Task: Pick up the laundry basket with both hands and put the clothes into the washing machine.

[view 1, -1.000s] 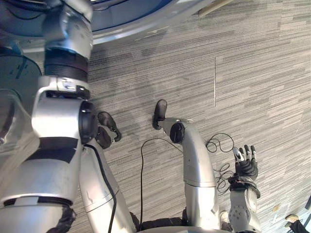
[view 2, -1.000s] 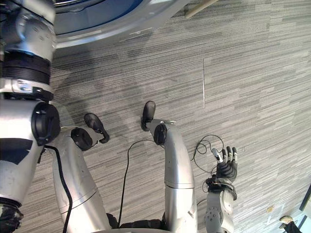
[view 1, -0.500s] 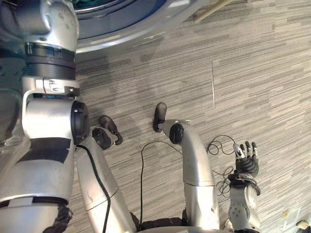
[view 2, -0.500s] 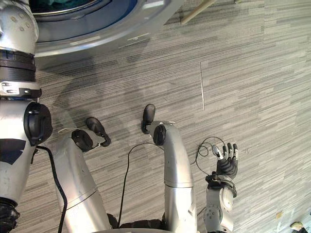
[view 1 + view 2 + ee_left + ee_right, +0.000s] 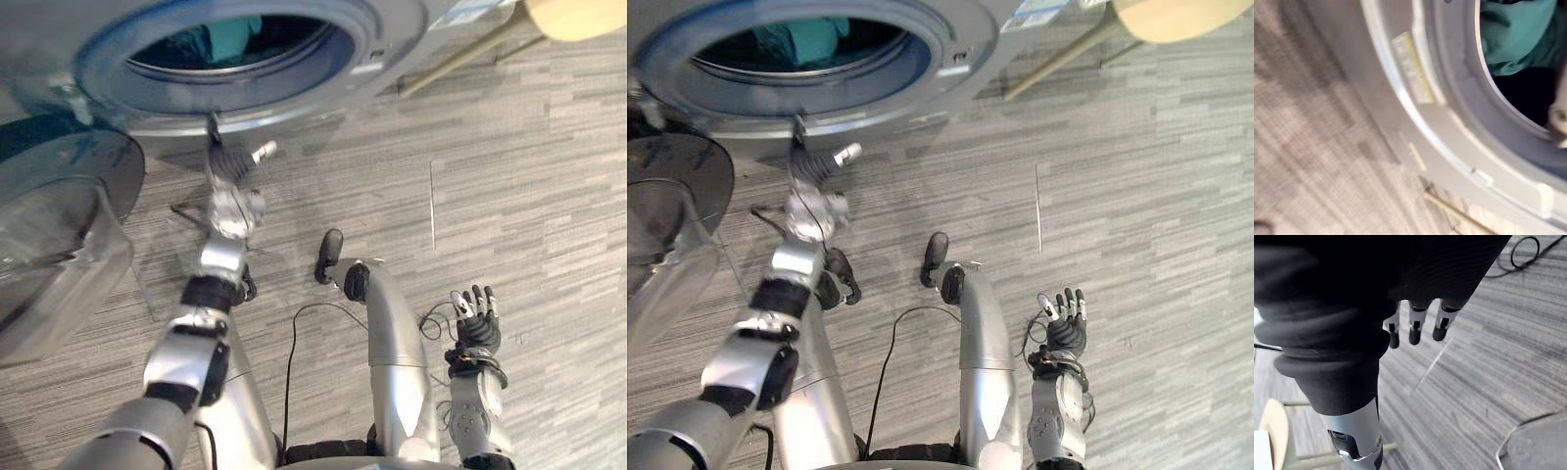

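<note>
The washing machine (image 5: 323,83) stands open at the top of the eye views, with teal clothes (image 5: 227,37) lying inside its drum (image 5: 1513,36). My left hand (image 5: 233,168) reaches out just below the drum's front rim, fingers relaxed and holding nothing. Low at the right, over the carpet, my right hand (image 5: 474,326) hangs with its fingers (image 5: 1414,330) straight and empty.
The machine's round glass door (image 5: 64,211) hangs open at the left, close to my left arm. A pale wooden stool (image 5: 573,15) with slanted legs stands at the top right. Grey striped carpet (image 5: 529,176) covers the floor.
The camera has tilted up, bringing the drum opening and the clothes into view. My left arm has lowered from close by the camera to just below the machine's rim. The right hand has barely moved.
</note>
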Motion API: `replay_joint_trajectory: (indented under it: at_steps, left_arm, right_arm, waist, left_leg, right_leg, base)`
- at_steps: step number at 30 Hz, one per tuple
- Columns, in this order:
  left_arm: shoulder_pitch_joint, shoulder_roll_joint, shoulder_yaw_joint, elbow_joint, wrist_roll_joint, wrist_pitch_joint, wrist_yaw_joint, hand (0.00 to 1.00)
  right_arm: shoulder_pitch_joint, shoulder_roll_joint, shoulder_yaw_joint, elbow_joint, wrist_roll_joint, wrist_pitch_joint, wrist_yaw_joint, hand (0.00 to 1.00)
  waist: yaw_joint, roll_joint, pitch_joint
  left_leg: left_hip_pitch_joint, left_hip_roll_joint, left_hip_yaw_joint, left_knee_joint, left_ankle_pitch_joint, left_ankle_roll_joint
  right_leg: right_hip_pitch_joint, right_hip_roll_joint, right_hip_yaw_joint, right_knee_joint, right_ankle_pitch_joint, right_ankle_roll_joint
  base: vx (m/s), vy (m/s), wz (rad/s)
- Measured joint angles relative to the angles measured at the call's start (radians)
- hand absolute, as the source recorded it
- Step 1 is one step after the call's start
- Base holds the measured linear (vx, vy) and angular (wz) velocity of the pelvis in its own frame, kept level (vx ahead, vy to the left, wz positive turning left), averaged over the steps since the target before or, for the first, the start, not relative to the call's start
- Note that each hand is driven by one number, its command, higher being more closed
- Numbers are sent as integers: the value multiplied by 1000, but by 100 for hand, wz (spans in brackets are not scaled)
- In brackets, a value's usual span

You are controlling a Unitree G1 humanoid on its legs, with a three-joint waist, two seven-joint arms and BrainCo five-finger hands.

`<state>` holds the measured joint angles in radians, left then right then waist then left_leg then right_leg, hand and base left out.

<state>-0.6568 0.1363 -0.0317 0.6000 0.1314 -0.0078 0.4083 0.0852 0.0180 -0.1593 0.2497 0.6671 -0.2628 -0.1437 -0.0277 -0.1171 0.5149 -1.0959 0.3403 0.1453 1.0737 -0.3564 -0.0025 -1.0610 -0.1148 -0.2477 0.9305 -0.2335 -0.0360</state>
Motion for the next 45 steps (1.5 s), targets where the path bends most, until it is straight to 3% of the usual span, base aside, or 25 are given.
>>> replay_joint_trajectory:
  at_steps: [2, 4, 6, 9, 15, 17, 21, 24, 29, 34, 36, 37, 38, 39, 40, 41, 42, 43, 45]
  left_arm:
    - [114, -58, -33, 1, 0, 0, -36, 0]
    - [260, -103, -86, 11, 0, -7, -79, 0]
    - [348, -122, -96, 41, -2, -22, -105, 0]
    - [471, -136, -79, 44, -8, -45, -128, 0]
    - [655, -152, 136, 195, -51, -65, -172, 0]
    - [682, -168, 204, 262, -60, -62, -192, 0]
    - [717, -173, 267, 348, -62, -56, -219, 0]
    - [746, -168, 278, 393, -62, -55, -237, 0]
    - [748, -142, 258, 413, -83, -58, -259, 0]
    - [773, -131, 208, 341, -156, -68, -252, 0]
    - [813, -141, 164, 194, -208, -73, -253, 0]
    - [838, -153, 128, 76, -253, -83, -253, 0]
    - [871, -170, 99, -50, -286, -92, -253, 0]
    - [886, -179, 84, -105, -307, -102, -254, 0]
    - [908, -187, 56, -194, -342, -120, -256, 0]
    - [924, -192, 37, -270, -374, -124, -257, 0]
    - [944, -193, 46, -347, -402, -130, -260, 0]
    - [961, -192, 66, -416, -417, -132, -263, 0]
    - [971, -193, 82, -528, -437, -148, -266, 0]
  right_arm:
    - [-22, -1, -1, 27, -1, 8, -11, 0]
    - [-34, -7, -1, 85, -8, 14, -11, 0]
    - [-34, -6, -2, 161, -11, 26, -11, 0]
    - [-35, -2, -3, 314, -42, 55, -12, 0]
    - [-24, -2, -10, 560, -167, 115, 7, 0]
    - [-5, -7, -43, 605, -209, 132, 19, 0]
    - [-9, -21, -127, 710, -271, 159, 43, 0]
    - [-13, -27, -164, 780, -295, 171, 61, 0]
    - [-41, -33, -146, 836, -324, 194, 84, 0]
    - [-88, -43, -20, 861, -324, 191, 90, 0]
    - [-132, -54, 13, 871, -324, 189, 89, 0]
    - [-154, -72, 22, 876, -325, 186, 85, 0]
    - [-184, -101, 25, 910, -327, 177, 80, 0]
    - [-200, -120, 25, 922, -335, 178, 79, 0]
    - [-227, -150, 24, 944, -363, 179, 72, 0]
    - [-242, -189, 16, 955, -379, 184, 55, 0]
    - [-260, -201, 12, 961, -401, 193, 45, 0]
    - [-266, -196, 17, 955, -403, 196, 36, 0]
    - [-252, -173, 39, 938, -404, 201, 35, 0]
  waist:
    - [11, 14, -5]
    - [27, 47, -22]
    - [45, 63, -43]
    - [46, 89, -84]
    - [54, 105, -268]
    - [51, 129, -328]
    - [68, 155, -415]
    - [68, 158, -461]
    - [68, 134, -473]
    - [71, 125, -471]
    - [77, 143, -457]
    - [100, 166, -440]
    - [124, 204, -418]
    - [129, 219, -410]
    - [143, 270, -398]
    - [152, 287, -394]
    - [160, 290, -393]
    - [157, 290, -393]
    - [150, 287, -394]
  left_leg:
    - [73, -25, 8, -60, 24, -7]
    - [173, -56, 7, -146, 53, -21]
    - [262, -81, 12, -223, 85, -30]
    - [407, -124, 9, -362, 129, -37]
    - [727, -167, 58, -700, 246, -65]
    - [821, -170, 72, -806, 290, -76]
    - [956, -194, 75, -968, 359, -73]
    - [1053, -214, 71, -1074, 389, -71]
    - [1113, -247, 43, -1101, 389, -71]
    - [1103, -261, -42, -1077, 389, -71]
    - [1030, -270, -96, -1015, 391, -68]
    - [990, -278, -134, -968, 394, -64]
    - [966, -287, -179, -937, 399, -61]
    - [959, -292, -200, -931, 405, -61]
    - [939, -310, -247, -940, 440, -72]
    - [930, -341, -302, -1015, 543, -129]
    - [883, -357, -224, -885, 480, -49]
    - [873, -327, -159, -720, 420, 2]
    - [902, -260, -107, -597, 368, -12]
  right_leg:
    - [64, -12, -2, -30, 0, 0]
    - [164, -30, -22, -83, 1, -2]
    - [248, -42, -37, -129, 7, -10]
    - [398, -69, -83, -214, 8, -7]
    - [702, -90, -178, -425, 18, 30]
    - [807, -83, -220, -513, 41, 40]
    - [944, -49, -251, -680, 98, 67]
    - [1052, -19, -266, -817, 153, 84]
    - [1139, -17, -281, -887, 175, 105]
    - [1181, -15, -349, -901, 178, 103]
    - [1175, -18, -395, -901, 179, 101]
    - [1176, -20, -428, -896, 181, 99]
    - [1174, -31, -449, -885, 170, 101]
    - [1173, -37, -464, -874, 157, 102]
    - [1156, -57, -489, -838, 137, 106]
    - [1114, -118, -516, -784, 128, 88]
    - [1079, -186, -541, -741, 137, 77]
    - [1070, -224, -553, -705, 142, 76]
    - [1076, -267, -577, -646, 139, 73]
  base:
    - [-40, -101, 48]
    - [-20, -84, 52]
    - [33, -72, 52]
    - [64, -82, 65]
    - [134, -98, 54]
    - [172, -22, 49]
    - [171, 29, 18]
    - [177, 45, 7]
    - [95, 38, 11]
    - [-13, 7, 43]
    - [-112, 8, 77]
    - [-195, 50, 91]
    - [-212, 69, 85]
    - [-287, 100, 86]
    - [-268, 87, 97]
    - [-278, 131, 110]
    - [-169, 110, 89]
    - [-87, 102, 62]
    - [-109, 135, 44]
